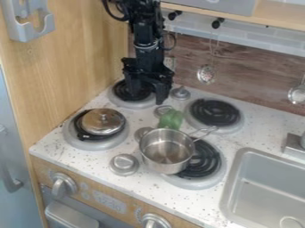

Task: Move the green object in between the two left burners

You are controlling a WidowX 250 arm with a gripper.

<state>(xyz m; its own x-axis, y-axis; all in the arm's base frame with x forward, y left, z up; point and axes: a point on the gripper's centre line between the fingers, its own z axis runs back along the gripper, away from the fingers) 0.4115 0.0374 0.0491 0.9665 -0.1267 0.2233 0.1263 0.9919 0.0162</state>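
The gripper (146,97) is open, with nothing in it. The green toy (171,120) is near, at its five o'clock.

Note robot arm (145,33) cut off by top edge, rear-left burner (121,91) partly hidden behind gripper (146,95), front-left burner (80,141) partly covered by lid (103,121), front-right burner (207,159) partly covered by pot (166,162), green object (171,119) too blurred to identify, and sink (229,191) cut off at right.
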